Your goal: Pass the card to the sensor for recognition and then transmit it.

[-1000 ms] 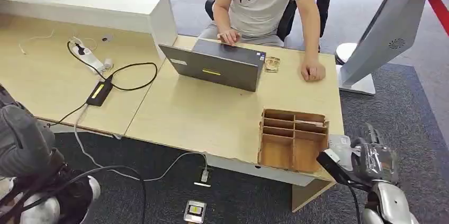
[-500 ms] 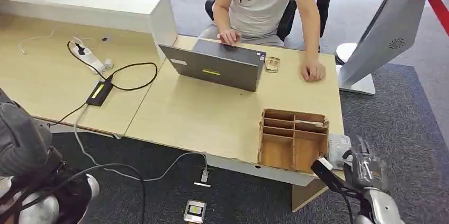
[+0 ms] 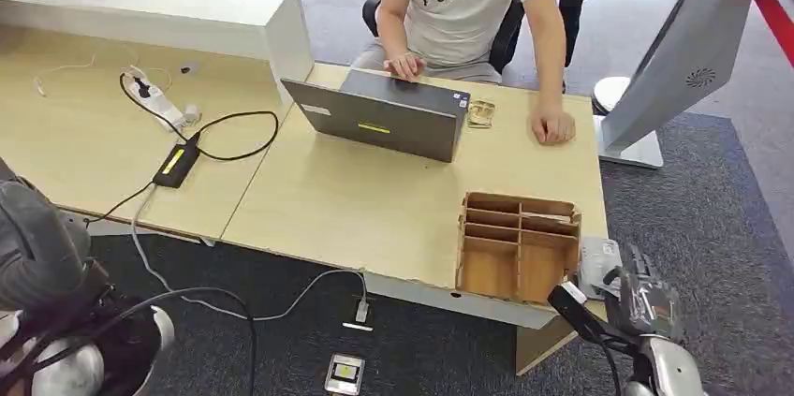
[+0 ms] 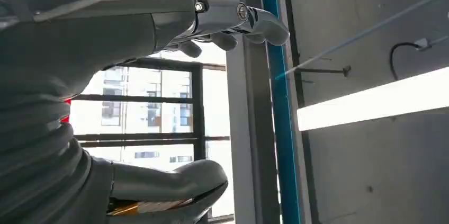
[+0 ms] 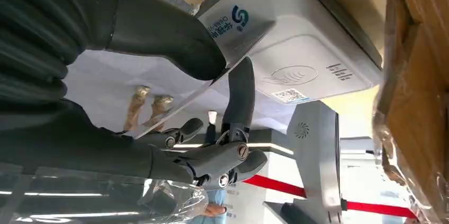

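My right hand (image 3: 644, 300) hangs off the table's near right corner, beside the wooden divider box (image 3: 520, 248). In the right wrist view this hand (image 5: 159, 33) pinches a pale card (image 5: 106, 94) between thumb and a dark finger. The card sits close in front of the white sensor (image 5: 312, 49), which bears a contactless symbol and a small code sticker. In the head view the sensor (image 3: 597, 256) lies at the table's right edge. My left hand (image 4: 159, 28) is raised toward the ceiling, thumb and fingers apart, holding nothing.
A person sits behind the table (image 3: 374, 209) with one hand on a grey laptop (image 3: 379, 117) and the other (image 3: 554, 126) resting on the tabletop. A white kiosk stand (image 3: 683, 50) rises at the right. Cables and a power strip (image 3: 173, 115) lie at the left.
My right hand with the card has moved left and slightly back toward me, at the table's corner. The left arm has shifted slightly. The person has stayed still.
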